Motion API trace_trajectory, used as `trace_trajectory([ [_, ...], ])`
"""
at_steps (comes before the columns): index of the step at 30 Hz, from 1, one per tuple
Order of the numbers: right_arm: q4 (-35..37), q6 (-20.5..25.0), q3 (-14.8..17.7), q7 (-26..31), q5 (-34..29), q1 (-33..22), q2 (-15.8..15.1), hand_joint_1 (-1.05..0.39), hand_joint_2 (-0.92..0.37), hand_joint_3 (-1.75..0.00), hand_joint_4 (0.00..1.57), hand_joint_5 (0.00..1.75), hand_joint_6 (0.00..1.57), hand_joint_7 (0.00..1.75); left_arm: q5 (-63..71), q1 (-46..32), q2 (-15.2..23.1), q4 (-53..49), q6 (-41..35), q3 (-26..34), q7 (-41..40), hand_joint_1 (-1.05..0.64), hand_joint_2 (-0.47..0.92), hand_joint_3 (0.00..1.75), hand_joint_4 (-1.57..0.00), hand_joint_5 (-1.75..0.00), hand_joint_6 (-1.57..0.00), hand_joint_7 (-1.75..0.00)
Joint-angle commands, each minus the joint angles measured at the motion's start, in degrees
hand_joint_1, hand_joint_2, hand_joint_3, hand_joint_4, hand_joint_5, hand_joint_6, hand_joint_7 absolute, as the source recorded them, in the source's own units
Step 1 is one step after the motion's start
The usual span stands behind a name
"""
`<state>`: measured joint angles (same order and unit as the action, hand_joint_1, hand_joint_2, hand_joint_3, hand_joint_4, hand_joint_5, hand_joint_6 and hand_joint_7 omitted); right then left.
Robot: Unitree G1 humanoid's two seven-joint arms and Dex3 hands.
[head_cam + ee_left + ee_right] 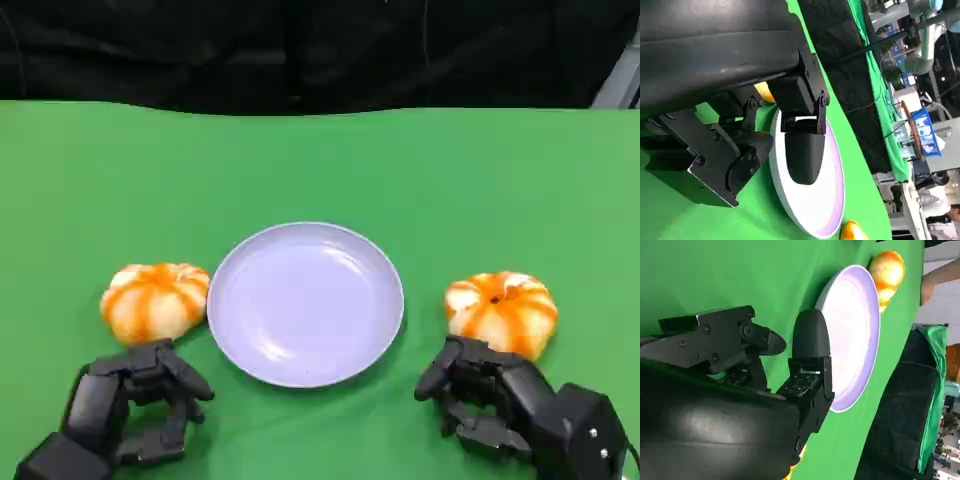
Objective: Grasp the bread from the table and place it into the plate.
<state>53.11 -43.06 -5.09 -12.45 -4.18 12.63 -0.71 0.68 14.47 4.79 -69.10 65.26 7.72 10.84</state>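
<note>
Resting low on the green table (320, 160), the left hand (140, 405) and right hand (490, 400) each sit just in front of a bread roll, fingers loosely curled and apart, holding nothing. The left bread (155, 300) and right bread (502, 312) flank the empty lavender plate (305, 303). The left wrist view adds background lab equipment (920, 130); the right wrist view shows black drapery (900, 405).
</note>
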Motion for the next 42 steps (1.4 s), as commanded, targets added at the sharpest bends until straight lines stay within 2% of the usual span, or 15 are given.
trace_trajectory([
  [1,1.0,1.4,0.3,-0.2,0.2,-0.7,-0.6,0.01,-0.90,-0.57,0.68,1.73,0.73,1.32,0.0,0.4,1.3,-0.5,0.0,0.3,-0.1,0.11,0.35,1.37,-1.01,-1.30,-1.08,-1.09],
  [16,1.6,1.0,0.4,-0.3,0.1,-0.4,-0.6,0.00,-0.90,-0.57,0.68,1.73,0.73,1.32,-0.4,0.5,1.0,-0.6,0.2,0.5,-0.2,0.11,0.35,1.36,-1.00,-1.30,-1.07,-1.10],
  [24,1.7,1.4,0.6,-0.8,0.6,-0.3,-0.4,0.01,-0.89,-0.58,0.68,1.72,0.73,1.31,1.1,0.5,1.1,-0.3,0.3,0.3,-4.0,0.10,0.46,1.18,-0.96,-1.13,-1.06,-0.91],
  [29,1.8,0.9,0.5,-0.5,0.2,-0.3,-0.7,0.01,-0.90,-0.58,0.68,1.73,0.73,1.31,-0.5,0.4,0.6,0.4,0.0,0.8,-2.4,0.07,0.51,1.07,-0.92,-1.03,-1.05,-0.77],
  [32,1.8,1.0,0.4,-0.2,0.0,-0.3,-0.8,0.01,-0.90,-0.58,0.68,1.72,0.73,1.32,-0.9,0.2,0.8,0.9,0.8,0.6,-1.9,0.02,0.59,0.88,-0.89,-0.92,-1.06,-0.61],
  [33,1.7,1.2,0.3,-0.1,-0.1,-0.4,-0.8,0.01,-0.90,-0.57,0.68,1.73,0.73,1.32,-1.2,0.3,0.9,1.1,1.0,0.6,-1.2,-0.01,0.65,0.73,-0.90,-0.84,-1.08,-0.49],
  [35,1.4,1.6,0.3,-0.1,0.0,-0.5,-0.7,0.01,-0.90,-0.57,0.68,1.73,0.73,1.32,-2.1,0.3,1.1,1.3,1.2,0.8,0.3,-0.03,0.74,0.53,-0.93,-0.72,-1.12,-0.33],
  [37,1.2,1.8,0.3,0.0,0.0,-0.6,-0.7,0.01,-0.91,-0.57,0.68,1.73,0.73,1.32,-3.0,0.3,1.1,1.6,1.0,1.0,1.9,-0.08,0.82,0.30,-0.98,-0.51,-1.14,-0.13],
  [40,1.3,1.8,0.3,0.0,0.0,-0.6,-0.8,0.01,-0.91,-0.57,0.67,1.74,0.72,1.33,-4.8,0.1,0.9,2.4,0.4,1.5,4.1,-0.11,0.87,0.15,-1.04,-0.27,-1.08,-0.02],
  [42,1.3,1.8,0.3,0.0,0.0,-0.6,-0.8,0.01,-0.91,-0.57,0.67,1.74,0.72,1.33,-5.6,0.1,0.8,2.7,0.2,1.8,5.2,-0.12,0.88,0.11,-1.06,-0.20,-1.06,0.00],
])
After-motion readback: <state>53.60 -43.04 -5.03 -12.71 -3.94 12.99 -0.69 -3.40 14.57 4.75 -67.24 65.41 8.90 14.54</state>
